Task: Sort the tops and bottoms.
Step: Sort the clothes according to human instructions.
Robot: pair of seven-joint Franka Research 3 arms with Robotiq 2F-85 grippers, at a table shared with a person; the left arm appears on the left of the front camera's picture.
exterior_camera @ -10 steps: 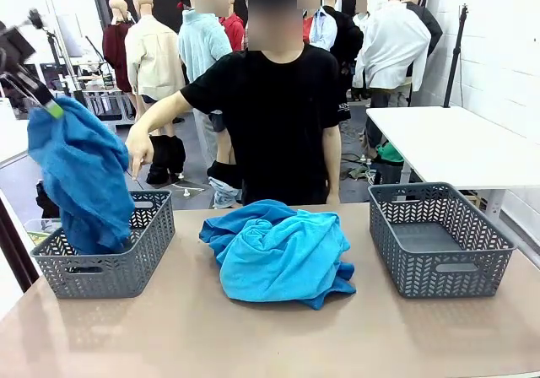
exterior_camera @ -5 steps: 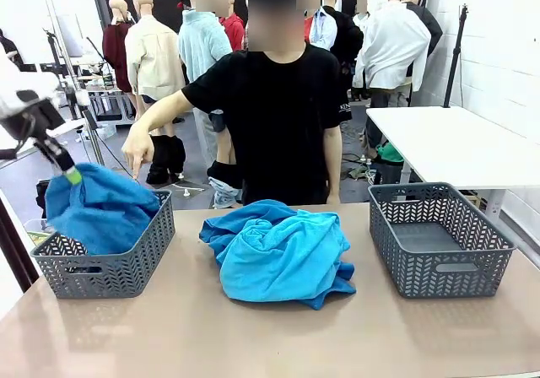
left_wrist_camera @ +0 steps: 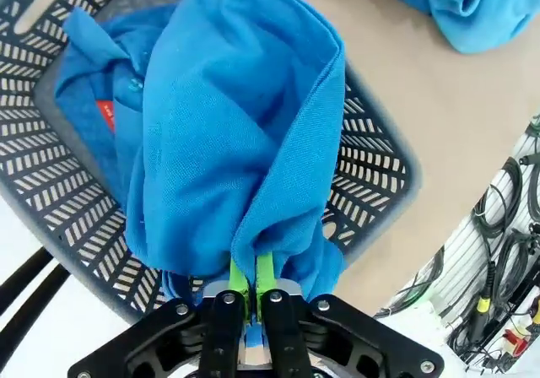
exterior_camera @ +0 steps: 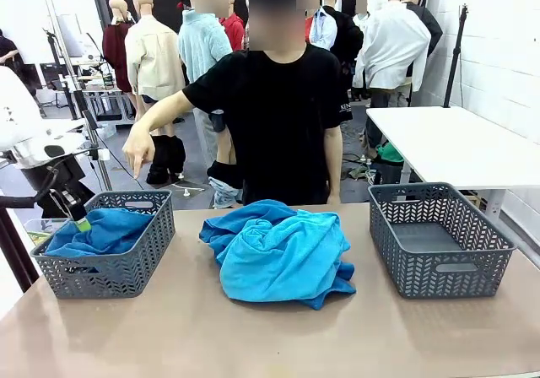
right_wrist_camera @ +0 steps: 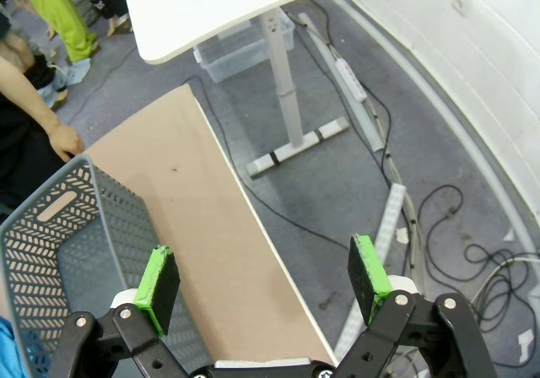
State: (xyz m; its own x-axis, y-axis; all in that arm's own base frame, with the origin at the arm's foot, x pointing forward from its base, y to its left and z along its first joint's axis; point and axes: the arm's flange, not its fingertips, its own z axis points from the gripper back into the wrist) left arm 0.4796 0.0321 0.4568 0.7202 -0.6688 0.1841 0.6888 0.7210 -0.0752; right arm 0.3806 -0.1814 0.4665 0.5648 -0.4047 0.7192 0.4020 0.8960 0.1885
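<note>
My left gripper [exterior_camera: 80, 220] is shut on a blue top [exterior_camera: 108, 230] that lies bunched in the left grey basket [exterior_camera: 126, 268]. In the left wrist view the green pads [left_wrist_camera: 240, 277] pinch a fold of this top [left_wrist_camera: 236, 133], and a small red tag [left_wrist_camera: 105, 115] shows on it. More blue tops [exterior_camera: 283, 256] sit piled at the table's middle. I cannot make out any bottoms in that pile. My right gripper [right_wrist_camera: 266, 281] stands open over the table's right edge beside the right basket [right_wrist_camera: 59, 251].
The right grey basket [exterior_camera: 439, 239] holds nothing. A person stands at the far side, one hand [exterior_camera: 137, 152] pointing down toward the left basket. A white table [exterior_camera: 456, 142] stands behind on the right. Cables lie on the floor [right_wrist_camera: 439, 209].
My left gripper has come down with the blue top, from hanging high above the left basket to lying inside it. The person's pointing hand has stayed in place.
</note>
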